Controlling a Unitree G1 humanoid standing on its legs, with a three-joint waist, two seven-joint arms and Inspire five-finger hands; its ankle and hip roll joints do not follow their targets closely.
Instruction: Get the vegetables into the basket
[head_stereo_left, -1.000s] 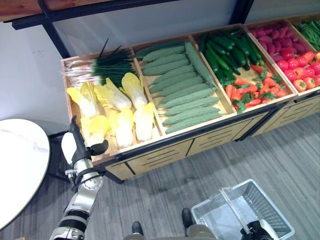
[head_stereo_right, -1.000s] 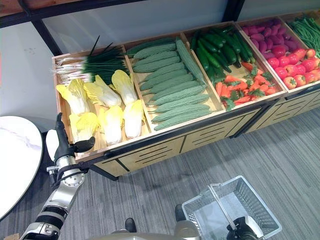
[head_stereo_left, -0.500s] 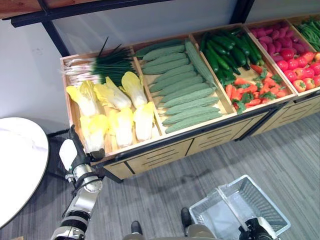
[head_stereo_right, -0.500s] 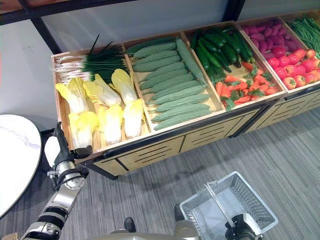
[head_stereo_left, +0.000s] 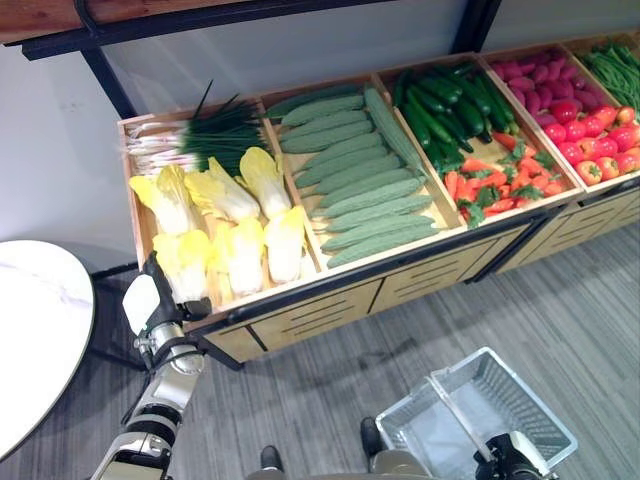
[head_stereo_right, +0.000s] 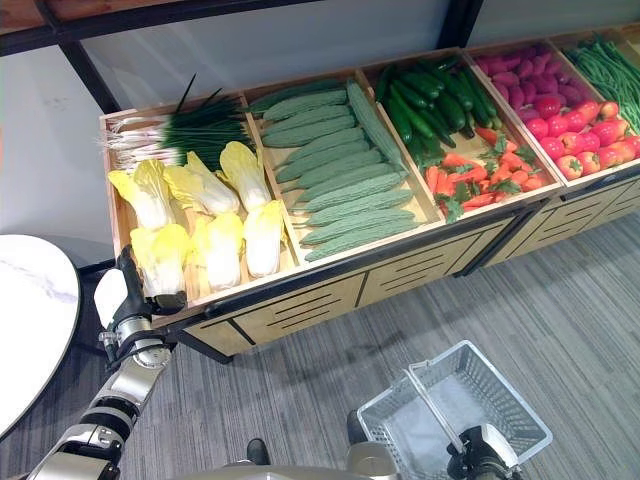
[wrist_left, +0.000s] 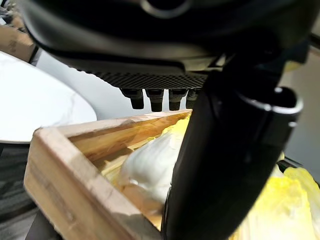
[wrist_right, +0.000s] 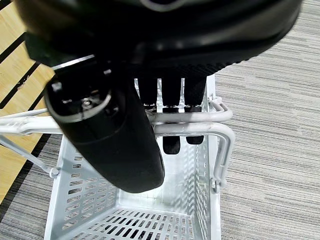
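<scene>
Your left arm rises from the lower left, forearm angled upward, and its robot hand stands upright at the near left corner of the wooden crate. The white cover on the back of the hand faces outward. In the left wrist view the fingers reach straight over the crate's edge while the thumb extends forward beside them, open and holding nothing. Your right robot hand sits low at the bottom right. Its fingers curl over the basket handle and the thumb crosses beneath, so the grasp wraps the bar.
</scene>
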